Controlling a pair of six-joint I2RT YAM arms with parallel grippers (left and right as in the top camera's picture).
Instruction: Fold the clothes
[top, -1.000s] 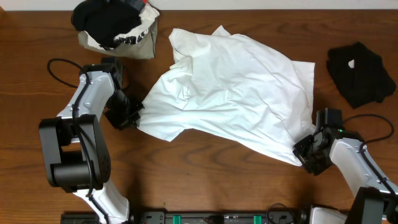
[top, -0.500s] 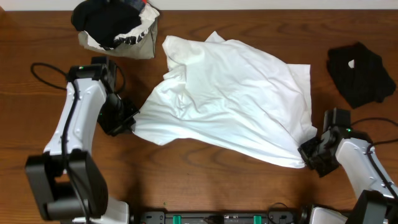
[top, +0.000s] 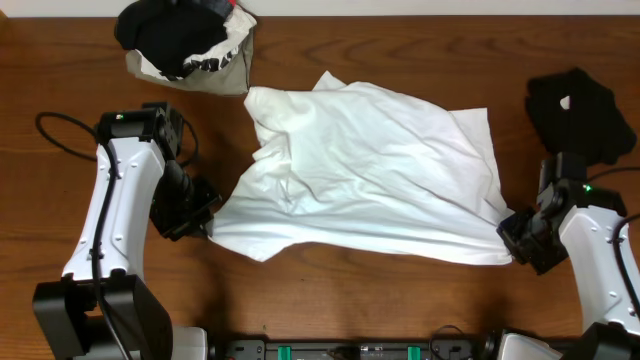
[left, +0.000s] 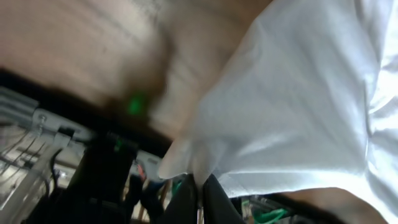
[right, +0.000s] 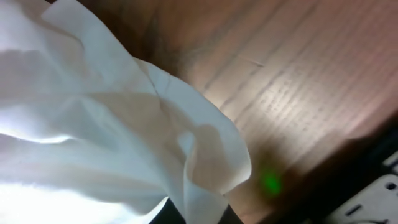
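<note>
A large white T-shirt of the clothes lies rumpled across the middle of the wooden table. My left gripper is shut on its left edge, and the white T-shirt hangs pinched between the dark fingers of the left gripper in the left wrist view. At the shirt's lower right corner my right gripper is shut on the cloth. In the right wrist view the white T-shirt bunches into the right gripper at the bottom edge.
A pale bag holding black clothes stands at the back left. A black garment lies at the right, just behind my right arm. Cables trail by both arms. The table's front edge carries a dark rail.
The left gripper has pulled the white T-shirt toward the front and the right gripper has pulled it to the right, so its lower edge is stretched straighter. The right gripper closed on the shirt corner and moved right. The left arm moved up and toward the front.
</note>
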